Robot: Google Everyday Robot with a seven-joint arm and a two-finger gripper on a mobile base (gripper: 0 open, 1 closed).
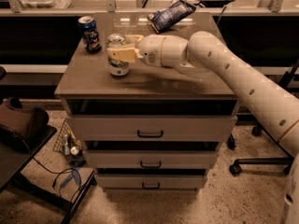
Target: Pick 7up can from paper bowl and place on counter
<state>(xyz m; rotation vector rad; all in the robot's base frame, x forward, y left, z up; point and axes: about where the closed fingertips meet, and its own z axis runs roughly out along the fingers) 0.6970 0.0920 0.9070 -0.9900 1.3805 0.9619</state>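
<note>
We counted two cans on one counter (187, 85), the 7up can (118, 68) and a dark blue can (89, 33), one blue snack bag (170, 14), three drawers (196, 127), three black handles (150, 134), one gripper (118, 47) open around the 7up can at the counter's left.

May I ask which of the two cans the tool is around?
The pale silver-green 7up can, with the tool open around it; the dark blue can stands apart.
</note>
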